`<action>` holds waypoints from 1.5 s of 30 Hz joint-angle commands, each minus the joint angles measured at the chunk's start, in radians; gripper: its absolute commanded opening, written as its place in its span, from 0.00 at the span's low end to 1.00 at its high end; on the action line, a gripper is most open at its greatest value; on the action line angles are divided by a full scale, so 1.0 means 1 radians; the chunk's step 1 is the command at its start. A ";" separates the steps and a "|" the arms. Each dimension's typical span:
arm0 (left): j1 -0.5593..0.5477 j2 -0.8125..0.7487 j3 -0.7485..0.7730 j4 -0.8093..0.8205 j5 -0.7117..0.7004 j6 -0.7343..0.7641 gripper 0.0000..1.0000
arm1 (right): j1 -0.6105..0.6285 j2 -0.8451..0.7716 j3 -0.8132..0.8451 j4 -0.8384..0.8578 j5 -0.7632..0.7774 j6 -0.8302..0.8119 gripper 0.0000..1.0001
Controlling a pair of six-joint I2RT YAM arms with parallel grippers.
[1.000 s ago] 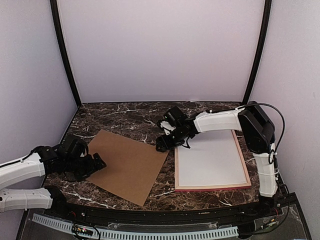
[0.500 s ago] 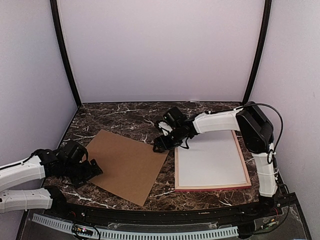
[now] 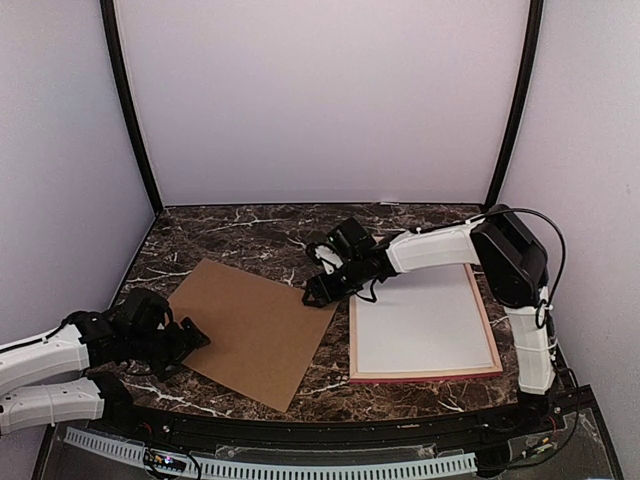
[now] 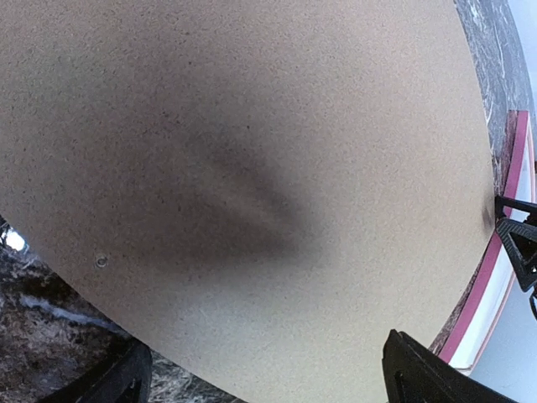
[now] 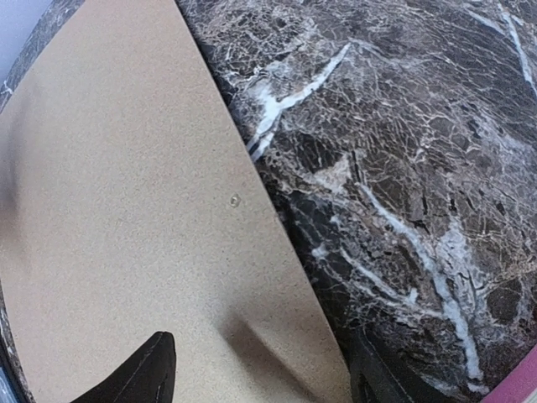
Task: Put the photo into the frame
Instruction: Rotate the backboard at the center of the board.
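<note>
Left hand [image 3: 190,336] down, right hand [image 3: 313,292] leftward

Left arm [image 3: 50,350]: white links, black joints. Lay low, reaching in from the left side, forearm nearly level.
Left pincer [image 3: 192,335]: black, pointed right, jaws spread wide. Both fingers [image 4: 424,376] showed at the bottom corners of its wrist view.
Right arm [image 3: 440,245]: rose upright from its base, bent at the elbow, forearm stretched leftward.
Right pincer [image 3: 312,292]: black, angled down and left, jaws apart. Fingertips [image 5: 138,374] showed dark at the bottom of its wrist view.
</note>
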 commanded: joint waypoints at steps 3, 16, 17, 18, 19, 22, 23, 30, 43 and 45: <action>0.008 0.051 -0.065 0.087 0.063 -0.040 0.99 | 0.061 -0.015 -0.096 -0.031 -0.040 0.073 0.67; 0.217 0.247 0.071 0.192 0.140 0.257 0.94 | 0.175 -0.167 -0.279 -0.015 0.000 0.167 0.62; 0.233 0.288 0.085 0.198 0.142 0.298 0.94 | 0.183 -0.182 -0.291 -0.006 -0.011 0.170 0.62; 0.243 0.310 0.119 0.202 0.134 0.315 0.94 | 0.193 -0.195 -0.301 0.000 -0.026 0.172 0.62; 0.248 0.350 0.136 0.198 0.130 0.347 0.94 | 0.197 -0.206 -0.308 0.003 -0.032 0.173 0.62; 0.267 0.404 0.205 0.184 0.123 0.395 0.96 | 0.191 -0.217 -0.300 -0.019 0.014 0.167 0.66; 0.270 0.418 0.221 0.178 0.122 0.413 0.96 | 0.186 -0.212 -0.285 -0.036 0.040 0.160 0.67; 0.300 0.400 0.239 0.119 0.110 0.460 0.98 | 0.125 -0.128 -0.160 -0.054 0.098 0.135 0.75; 0.302 0.310 0.071 0.142 0.216 0.392 0.99 | 0.113 -0.025 -0.063 -0.047 0.025 0.137 0.74; 0.302 0.300 0.051 0.156 0.229 0.383 0.99 | 0.116 -0.027 -0.071 -0.032 0.016 0.147 0.74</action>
